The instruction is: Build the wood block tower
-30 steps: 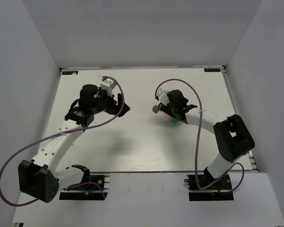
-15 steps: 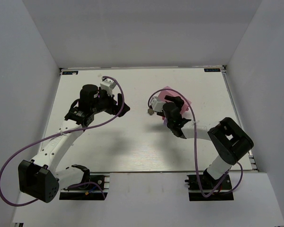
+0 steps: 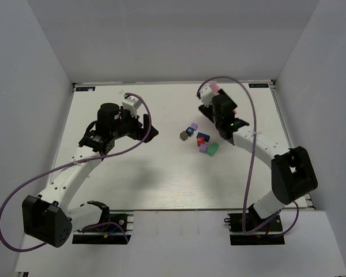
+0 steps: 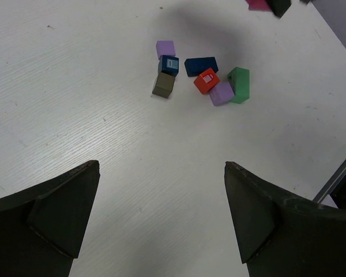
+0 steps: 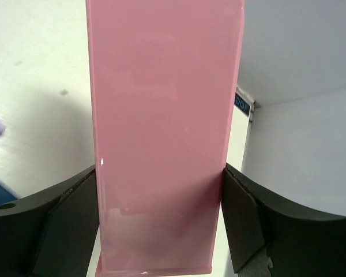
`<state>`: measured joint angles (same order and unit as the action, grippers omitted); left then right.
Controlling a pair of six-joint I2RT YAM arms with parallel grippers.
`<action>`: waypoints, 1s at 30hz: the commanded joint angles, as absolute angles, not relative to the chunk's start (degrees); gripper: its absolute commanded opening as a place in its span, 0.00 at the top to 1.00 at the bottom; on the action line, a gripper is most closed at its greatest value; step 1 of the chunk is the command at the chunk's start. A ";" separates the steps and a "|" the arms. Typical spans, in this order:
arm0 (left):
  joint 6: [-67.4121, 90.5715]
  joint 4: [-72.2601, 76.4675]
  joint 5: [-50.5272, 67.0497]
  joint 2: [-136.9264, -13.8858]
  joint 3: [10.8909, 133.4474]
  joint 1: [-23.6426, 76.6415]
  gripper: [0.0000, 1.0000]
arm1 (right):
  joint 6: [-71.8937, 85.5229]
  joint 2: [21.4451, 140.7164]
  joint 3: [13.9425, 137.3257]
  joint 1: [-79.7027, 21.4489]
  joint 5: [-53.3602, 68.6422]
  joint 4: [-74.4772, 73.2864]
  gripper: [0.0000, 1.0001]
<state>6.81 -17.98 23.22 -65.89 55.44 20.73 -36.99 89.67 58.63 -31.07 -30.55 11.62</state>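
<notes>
Over the far surface (image 3: 161,179), my right hand (image 5: 160,216) grips the pink tray (image 5: 164,115), apparently lifted; left hand (image 4: 161,213) stands wide, facing scattered blocks (image 4: 206,81).

Painted blocks (image 4: 206,81) on a white table (image 4: 75,86)
Two purple, two blue, one red, one green, one dark grey at upper centre; the tray (image 5: 164,133) is plain glossy pink.

Left tool (image 4: 161,167) wide open, multicoloured wood blocks (image 4: 203,78) clustered ahead on white table (image 4: 75,104)

Top/L-wrist cams: shared blocks (image 3: 200,139)
</notes>
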 commanded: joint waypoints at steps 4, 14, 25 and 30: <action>6.24 -17.49 24.17 -64.69 55.11 20.39 0.00 | -16.90 88.85 69.16 -15.16 -9.80 -8.86 1.00; 6.24 -17.49 25.22 -64.69 55.11 20.39 0.00 | -5.11 102.82 84.37 5.43 31.17 -25.40 1.00; 6.24 -17.49 25.22 -65.74 55.11 20.39 0.00 | -0.44 117.75 90.61 10.81 51.58 -29.27 1.00; 6.24 -17.49 25.22 -65.74 55.11 20.39 0.00 | 1.93 121.63 92.37 12.21 53.18 -29.09 1.00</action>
<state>6.66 -17.96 24.45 -66.26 55.44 20.73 -0.43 120.49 88.95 10.92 47.99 -28.84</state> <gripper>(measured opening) 0.987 0.776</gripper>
